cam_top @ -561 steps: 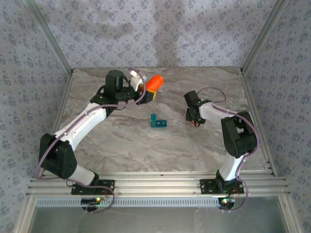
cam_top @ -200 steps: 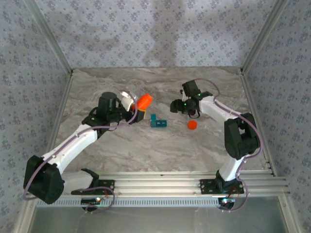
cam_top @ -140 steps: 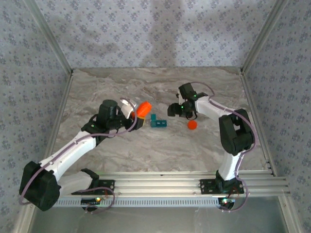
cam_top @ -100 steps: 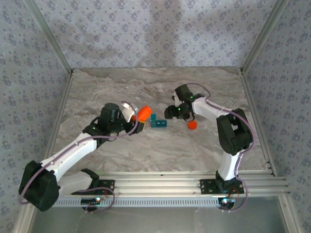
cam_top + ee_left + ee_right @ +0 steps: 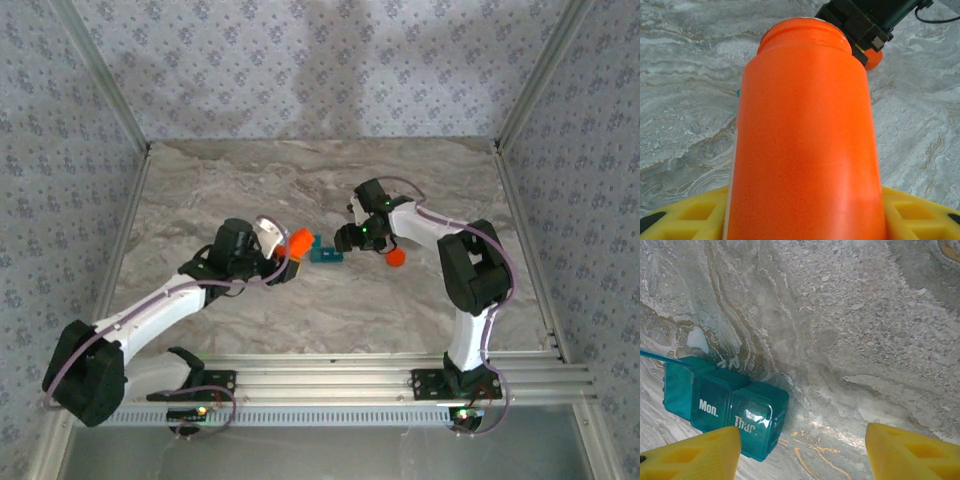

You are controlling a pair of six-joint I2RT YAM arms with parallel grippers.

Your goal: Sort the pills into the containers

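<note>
Top external view: left end effector (image 5: 284, 252) grips the uncapped orange bottle (image 5: 296, 241); right end effector (image 5: 802, 450), fingers spread and empty, hovers beside the teal pill box (image 5: 725, 407); orange cap (image 5: 397, 257) lies on the tabletop (image 5: 300, 310).

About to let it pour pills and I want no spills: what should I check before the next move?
1. Left gripper shut on the orange bottle: ok.
2. Cap off the bottle: ok, the orange cap lies on the table.
3. Bottle mouth turned toward the teal pill box: ok.
4. Receiving compartment open: cannot tell; the "Mon." and "Thur." lids look shut.
5. Right gripper open, nothing between its fingers: ok.
</note>
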